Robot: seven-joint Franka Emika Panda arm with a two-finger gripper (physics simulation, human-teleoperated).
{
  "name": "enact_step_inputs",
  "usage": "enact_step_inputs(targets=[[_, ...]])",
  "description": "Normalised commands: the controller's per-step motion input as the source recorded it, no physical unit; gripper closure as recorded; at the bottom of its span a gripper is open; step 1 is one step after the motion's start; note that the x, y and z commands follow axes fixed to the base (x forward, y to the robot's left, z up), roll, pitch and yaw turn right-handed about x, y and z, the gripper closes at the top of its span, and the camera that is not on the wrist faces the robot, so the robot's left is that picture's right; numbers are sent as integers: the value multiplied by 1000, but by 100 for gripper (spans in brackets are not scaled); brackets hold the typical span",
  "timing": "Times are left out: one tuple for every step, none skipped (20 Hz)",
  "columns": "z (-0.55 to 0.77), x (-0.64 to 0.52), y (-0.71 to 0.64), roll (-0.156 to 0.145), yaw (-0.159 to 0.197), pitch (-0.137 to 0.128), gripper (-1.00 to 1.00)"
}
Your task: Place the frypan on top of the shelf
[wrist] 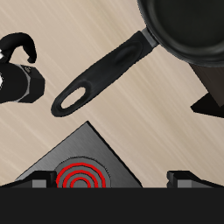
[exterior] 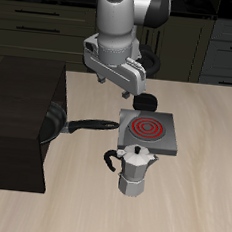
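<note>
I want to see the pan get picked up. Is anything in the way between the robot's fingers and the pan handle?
Nothing visible blocks it. The pan sits flat by the shelf, its handle lying bare on the table. The stove and the coffee pot stand off to the side.

Arm appearance, simulator render

Arm [exterior: 125, 23]: glossy white-grey rounded shells; darker grey-black joint sections between them; gripper [exterior: 140, 94] body pale grey with black parts beneath; fingertips [wrist: 37, 181] appear as dark blocky shapes in wrist view; no cables or markings discernible.
</note>
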Motion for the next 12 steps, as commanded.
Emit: enact_step_inputs(targets=[[47, 47, -9, 10, -76, -78, -100], [-7, 36, 64, 0, 0, 0, -100], [-95, 97, 62, 35, -57, 8, -100], [-69, 4, 34, 13, -66, 10, -100], [-11, 85, 180, 16, 11, -38, -100], [-132, 75, 88, 72, -83, 6, -100], [-45, 47, 112, 40, -116, -24, -100], [-32, 45, 130, 40, -58, -39, -100], [-94, 50, 58, 7, -31, 19, -100], [-61, 34, 172, 63, -146, 0, -100], [-16, 26, 117, 20, 20, -31, -100], [-108, 79, -19, 3, -60, 16, -100]])
